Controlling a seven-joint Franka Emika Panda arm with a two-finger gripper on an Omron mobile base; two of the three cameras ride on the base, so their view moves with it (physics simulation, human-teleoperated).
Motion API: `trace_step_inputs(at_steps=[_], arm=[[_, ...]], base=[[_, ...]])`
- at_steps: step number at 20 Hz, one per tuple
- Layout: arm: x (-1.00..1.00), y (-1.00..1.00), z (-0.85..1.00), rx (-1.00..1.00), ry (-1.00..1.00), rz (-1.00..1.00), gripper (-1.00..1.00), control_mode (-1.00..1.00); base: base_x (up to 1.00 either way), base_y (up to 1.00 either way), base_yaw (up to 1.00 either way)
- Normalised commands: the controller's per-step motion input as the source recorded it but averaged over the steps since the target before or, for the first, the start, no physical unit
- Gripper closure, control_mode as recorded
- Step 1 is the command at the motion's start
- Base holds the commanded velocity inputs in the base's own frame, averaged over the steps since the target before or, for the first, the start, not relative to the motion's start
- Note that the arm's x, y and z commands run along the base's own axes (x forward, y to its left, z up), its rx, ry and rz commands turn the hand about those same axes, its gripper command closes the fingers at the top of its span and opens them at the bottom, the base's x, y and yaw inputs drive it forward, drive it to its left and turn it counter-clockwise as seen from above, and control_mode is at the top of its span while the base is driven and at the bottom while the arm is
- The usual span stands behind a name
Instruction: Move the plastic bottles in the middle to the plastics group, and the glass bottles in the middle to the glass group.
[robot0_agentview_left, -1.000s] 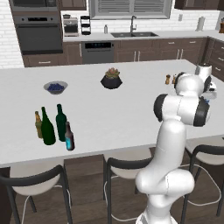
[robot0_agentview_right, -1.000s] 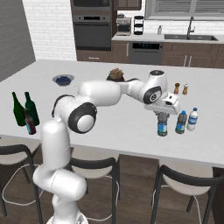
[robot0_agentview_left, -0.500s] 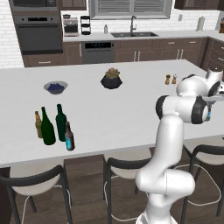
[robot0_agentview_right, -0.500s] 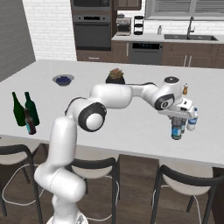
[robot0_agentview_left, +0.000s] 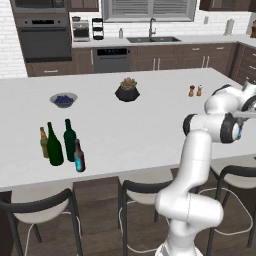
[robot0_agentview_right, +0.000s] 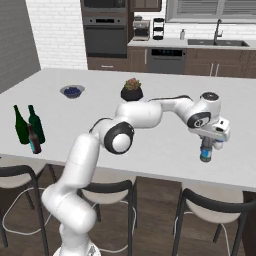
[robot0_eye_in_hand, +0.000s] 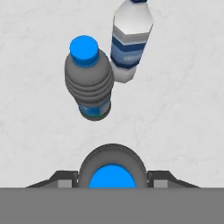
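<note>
My gripper (robot0_agentview_right: 210, 142) is shut on a small plastic bottle (robot0_agentview_right: 205, 153) near the counter's right front edge, gripping it just under its blue cap (robot0_eye_in_hand: 111, 176). Just beyond it stand the plastics group's darker bottle (robot0_eye_in_hand: 89, 83) and clearer bottle (robot0_eye_in_hand: 130, 41), both upright. Far to the left stand a stubby amber bottle (robot0_agentview_left: 44, 142), two tall green wine bottles (robot0_agentview_left: 54, 146) (robot0_agentview_left: 69, 140) and a short dark bottle with a light blue label (robot0_agentview_left: 79, 156), close together. I cannot tell whether the held bottle touches the counter.
A bowl of blueberries (robot0_agentview_left: 63, 100), a dark pot with a plant (robot0_agentview_left: 127, 92) and two small shakers (robot0_agentview_left: 195, 91) sit farther back on the white counter (robot0_agentview_left: 130, 130). Stools (robot0_agentview_right: 212, 207) stand under its front edge.
The gripper has carried the plastic bottle to the right along the counter's front, up close to the two plastic bottles. The glass bottles have not moved.
</note>
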Motion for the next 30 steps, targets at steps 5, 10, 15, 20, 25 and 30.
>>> trace_step_inputs(at_steps=[5, 10, 15, 20, 25, 30], arm=[[0.14, -0.18, -0.13, 0.10, 0.00, 0.00, 1.00, -1.00], [0.00, -0.03, -0.25, 0.05, -0.04, 0.00, 1.00, -1.00], [0.00, 0.05, -0.35, 0.00, -0.03, 0.00, 1.00, -1.00], [-0.02, 0.18, -0.43, 0.00, -0.06, 0.00, 1.00, -1.00], [-0.19, 0.37, -0.50, -0.03, -0.07, 0.00, -1.00, -1.00], [-0.25, 0.43, -0.26, -0.10, -0.04, 0.00, -1.00, -1.00]], base=[[0.00, 0.00, 0.00], [0.00, 0.00, 0.00], [0.00, 0.00, 0.00], [0.00, 0.00, 0.00], [0.00, 0.00, 0.00], [0.00, 0.00, 0.00]])
